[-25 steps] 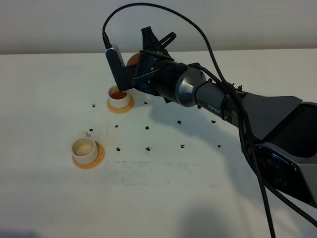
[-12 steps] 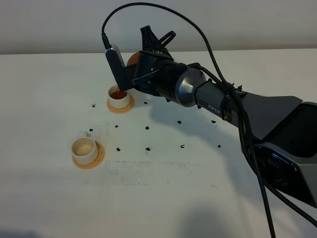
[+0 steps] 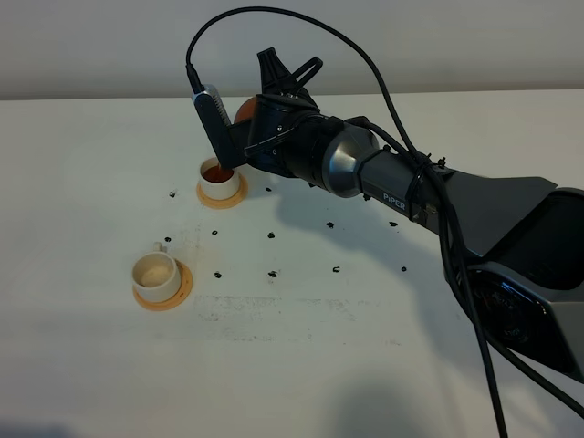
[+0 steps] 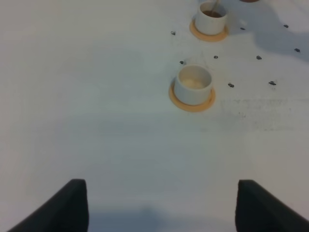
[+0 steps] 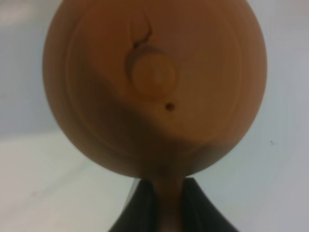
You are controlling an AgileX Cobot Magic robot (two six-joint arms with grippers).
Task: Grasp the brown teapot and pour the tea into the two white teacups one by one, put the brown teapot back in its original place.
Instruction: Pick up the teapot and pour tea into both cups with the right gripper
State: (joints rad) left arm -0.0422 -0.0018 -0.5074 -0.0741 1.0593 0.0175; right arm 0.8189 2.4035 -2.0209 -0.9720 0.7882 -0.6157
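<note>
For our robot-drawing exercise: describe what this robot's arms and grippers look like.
The right arm is black with a rounded silver joint, white PiPER lettering and a black cable looping overhead. The left gripper shows two dark wedge-shaped fingers.

Soft even light, faint shadows; brown teapot [image 5: 154,87] blurred, perhaps defocused.
</note>
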